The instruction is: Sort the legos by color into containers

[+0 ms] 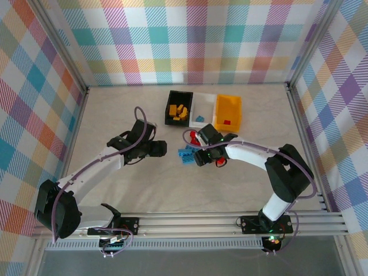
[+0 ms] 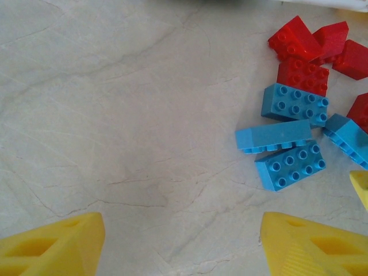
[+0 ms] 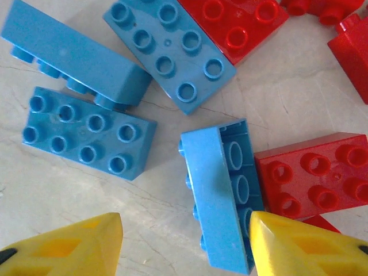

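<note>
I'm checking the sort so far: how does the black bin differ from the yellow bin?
The black bin sits at the row's left end, the yellow bin at the right. The black bin holds several yellow-orange bricks, the yellow bin one red brick. Both are open-topped and rectangular.

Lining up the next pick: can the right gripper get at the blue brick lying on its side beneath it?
Probably yes. The right gripper is open right over the blue brick, nothing on top. A red brick sits close against its hollow side, so that finger has little room.
</note>
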You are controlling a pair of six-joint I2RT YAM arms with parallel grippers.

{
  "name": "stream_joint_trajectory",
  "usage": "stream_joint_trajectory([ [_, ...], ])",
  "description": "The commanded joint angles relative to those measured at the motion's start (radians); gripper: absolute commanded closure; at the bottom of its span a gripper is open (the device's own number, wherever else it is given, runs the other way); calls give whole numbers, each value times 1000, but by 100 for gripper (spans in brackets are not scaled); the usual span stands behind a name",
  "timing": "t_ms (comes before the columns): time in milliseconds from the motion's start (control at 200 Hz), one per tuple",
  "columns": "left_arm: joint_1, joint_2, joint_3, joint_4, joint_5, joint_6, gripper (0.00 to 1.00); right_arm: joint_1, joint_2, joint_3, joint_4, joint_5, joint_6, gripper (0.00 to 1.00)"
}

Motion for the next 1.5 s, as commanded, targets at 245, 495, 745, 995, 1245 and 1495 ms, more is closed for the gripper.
stream_joint_trajectory([
  [245, 20, -39, -35, 12, 18, -13, 28, 12, 48, 17, -4, 92, -18, 64],
  [495, 21, -44, -58, 22, 24, -13, 28, 14, -35, 24, -6, 74, 4, 74],
  [745, 18, -30, -125, 86, 82, -50, 27, -61, -44, 206, -38, 23, 32, 74],
  [995, -28, -24, -161, 117, 93, -81, 27, -163, 232, 548, -89, -12, 42, 74],
  [1245, -32, -47, -186, 101, 91, -85, 27, -225, 483, 837, -164, -17, 46, 74],
  [1495, -37, -20, -181, 127, 114, -82, 27, -230, 477, 875, -173, -40, 34, 43],
])
